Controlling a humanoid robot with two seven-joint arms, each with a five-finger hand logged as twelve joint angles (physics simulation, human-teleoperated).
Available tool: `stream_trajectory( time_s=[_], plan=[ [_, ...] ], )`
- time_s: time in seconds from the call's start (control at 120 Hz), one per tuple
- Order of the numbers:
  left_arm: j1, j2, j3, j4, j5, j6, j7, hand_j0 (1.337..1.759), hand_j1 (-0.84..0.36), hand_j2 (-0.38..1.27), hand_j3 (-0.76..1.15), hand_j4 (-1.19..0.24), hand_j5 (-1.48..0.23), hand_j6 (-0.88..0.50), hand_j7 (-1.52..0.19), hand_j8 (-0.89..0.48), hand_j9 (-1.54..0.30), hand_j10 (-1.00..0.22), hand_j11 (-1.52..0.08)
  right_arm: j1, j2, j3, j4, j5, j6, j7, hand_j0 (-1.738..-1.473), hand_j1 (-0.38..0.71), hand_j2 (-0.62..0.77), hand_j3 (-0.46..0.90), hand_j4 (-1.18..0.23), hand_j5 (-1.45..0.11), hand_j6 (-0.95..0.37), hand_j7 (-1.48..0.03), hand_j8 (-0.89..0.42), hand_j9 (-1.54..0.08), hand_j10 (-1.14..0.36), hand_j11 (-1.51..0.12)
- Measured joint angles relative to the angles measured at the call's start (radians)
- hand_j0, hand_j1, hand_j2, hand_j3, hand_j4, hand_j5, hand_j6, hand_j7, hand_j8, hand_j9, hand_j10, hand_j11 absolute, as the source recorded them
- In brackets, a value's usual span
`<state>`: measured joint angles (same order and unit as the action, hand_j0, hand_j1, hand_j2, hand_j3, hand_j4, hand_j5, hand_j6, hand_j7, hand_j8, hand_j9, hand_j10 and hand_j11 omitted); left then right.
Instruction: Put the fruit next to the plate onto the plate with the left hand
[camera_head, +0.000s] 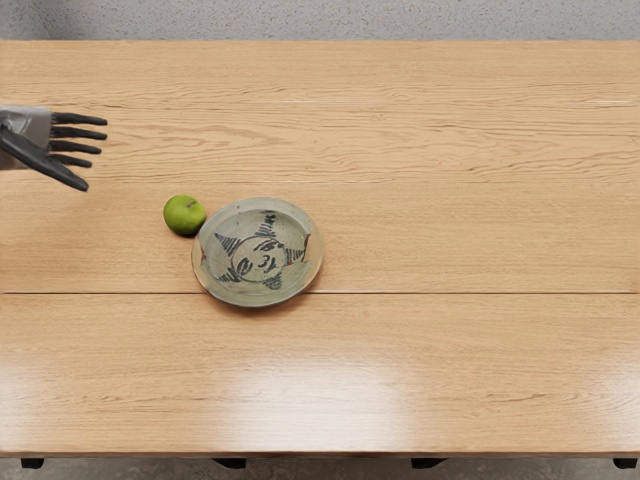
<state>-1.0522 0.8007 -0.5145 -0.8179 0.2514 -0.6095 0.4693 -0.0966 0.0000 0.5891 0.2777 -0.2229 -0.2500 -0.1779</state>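
Pale wood planks run side to side across the table (450, 150), with a soft glare on the near boards and a long seam passing just under the plate (258, 204). Beyond the far edge of the table lies a strip of grey speckled floor (320, 18).

Head view: the plate is a shallow, glazed dish with a dark painted figure in its well, and nothing lies on it. The fruit (184, 214), small, round and green, sits on the wood just off the plate's upper-left rim, touching it or nearly so; I cannot tell which. It looks like a lime or small green apple. I judge it light, firm and smooth-skinned, so it should take a squeeze without bruising but may roll or slip out of a loose hold.

A grasp from above, with fingers on its far and near sides and the thumb opposing, seems safest, since the rim crowds its right flank. The plate looks hard and breakable, so the fruit wants setting down, not dropping.

The left hand (60, 145) hangs well to the upper left of the plate, apart from the fruit, its dark fingers (85, 133) straight and spread, holding nothing. The right arm does not show.
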Motion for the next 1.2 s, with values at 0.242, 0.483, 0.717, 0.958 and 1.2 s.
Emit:
stream_trajectory(
  time_s=[0.242,0.483,0.717,0.958,1.2],
  plan=[
    [-0.013,-0.007,0.009,-0.008,0.019,-0.002,0.077,1.658,0.25,0.02,0.0,-0.09,-0.11,-0.09,-0.11,-0.09,-0.11,-0.09,-0.11,0.0,0.0,0.0,0.0,0.0,0.0,0.0,-1.658,-0.35,0.0,0.0,0.0,0.0,0.0,0.0,0.0,0.0,0.0,0.0],
    [-0.102,-0.076,0.033,-0.03,0.177,-0.002,0.135,1.658,0.24,0.02,0.0,-0.09,-0.12,-0.09,-0.12,-0.09,-0.12,-0.09,-0.12,-0.002,0.0,0.0,-0.004,0.0,0.0,0.0,-1.658,-0.35,0.0,0.0,0.0,0.0,0.0,0.0,0.0,0.0,0.0,0.0],
    [-0.297,-0.133,0.333,-0.13,0.236,-0.002,0.141,1.658,0.21,0.02,0.0,-0.12,-0.15,-0.12,-0.15,-0.12,-0.15,-0.11,-0.15,-0.002,0.0,0.0,-0.005,0.001,0.0,0.0,-1.658,-0.35,0.0,0.0,0.0,0.0,0.0,0.0,0.0,0.0,0.0,0.0],
    [-0.356,-0.168,0.444,-0.211,0.243,0.119,0.141,1.658,0.2,0.03,0.0,-0.13,-0.17,-0.13,-0.17,-0.13,-0.17,-0.13,-0.17,-0.002,0.0,0.0,-0.005,0.0,0.0,0.0,-1.658,-0.35,0.0,0.0,0.0,0.0,0.0,0.0,0.0,0.0,0.0,0.0],
    [-0.333,-0.218,0.455,-0.218,0.245,0.28,0.1,1.658,0.19,0.03,0.0,-0.14,-0.18,-0.14,-0.18,-0.14,-0.18,-0.14,-0.18,-0.002,0.0,0.0,-0.005,0.0,0.0,0.0,-1.658,-0.35,0.0,0.0,0.0,0.0,0.0,0.0,0.0,0.0,0.0,0.0]
  ],
)
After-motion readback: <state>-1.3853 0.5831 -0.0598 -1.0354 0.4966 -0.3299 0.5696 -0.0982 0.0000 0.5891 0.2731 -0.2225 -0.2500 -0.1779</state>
